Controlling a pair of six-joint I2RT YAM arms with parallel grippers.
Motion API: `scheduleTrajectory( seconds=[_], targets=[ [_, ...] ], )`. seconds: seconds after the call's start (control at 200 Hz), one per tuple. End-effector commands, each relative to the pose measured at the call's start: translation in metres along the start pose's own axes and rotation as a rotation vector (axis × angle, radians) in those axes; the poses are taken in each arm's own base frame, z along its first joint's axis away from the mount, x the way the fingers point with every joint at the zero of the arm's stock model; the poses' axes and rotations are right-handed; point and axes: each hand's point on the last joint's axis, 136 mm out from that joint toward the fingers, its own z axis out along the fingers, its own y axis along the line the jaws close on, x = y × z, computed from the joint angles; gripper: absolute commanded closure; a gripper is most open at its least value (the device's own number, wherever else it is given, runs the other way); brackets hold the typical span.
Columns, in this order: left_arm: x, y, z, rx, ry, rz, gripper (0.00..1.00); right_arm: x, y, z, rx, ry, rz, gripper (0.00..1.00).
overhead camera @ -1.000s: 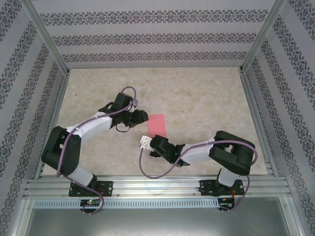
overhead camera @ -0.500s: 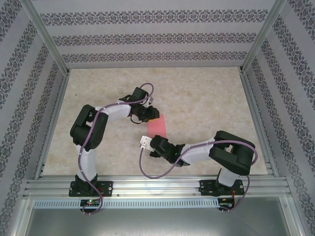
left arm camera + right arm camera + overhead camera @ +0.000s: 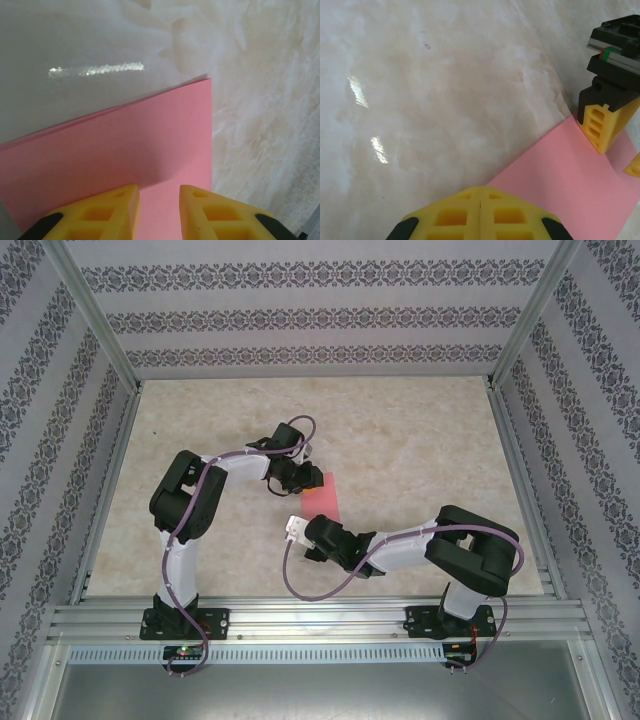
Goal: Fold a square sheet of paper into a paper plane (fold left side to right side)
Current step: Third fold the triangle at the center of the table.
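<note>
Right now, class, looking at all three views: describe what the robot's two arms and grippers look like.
Both the left arm and the right arm have white links between chunky black joints, each trailed by a looping purple cable. The left gripper and right gripper carry blocky yellow fingers with rectangular cut-outs.
</note>
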Motion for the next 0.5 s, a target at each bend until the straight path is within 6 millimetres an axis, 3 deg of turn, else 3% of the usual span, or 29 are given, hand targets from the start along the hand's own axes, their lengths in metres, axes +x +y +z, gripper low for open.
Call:
scheduleTrajectory(
  seconds=[0.0,0.5],
  targets=[
    [0.0181,0.0263,0.0175,-0.069,0.044,0.003,0.71,-0.0183,-0.0064,-0.0049,-0.010,-0.040,0.050,1.00],
    [0.0214,0.0305,0.0217,-0.085,0.060,0.009,0.72,-0.0266,-0.0101,-0.0075,-0.059,-0.049,0.087,1.00]
  ],
)
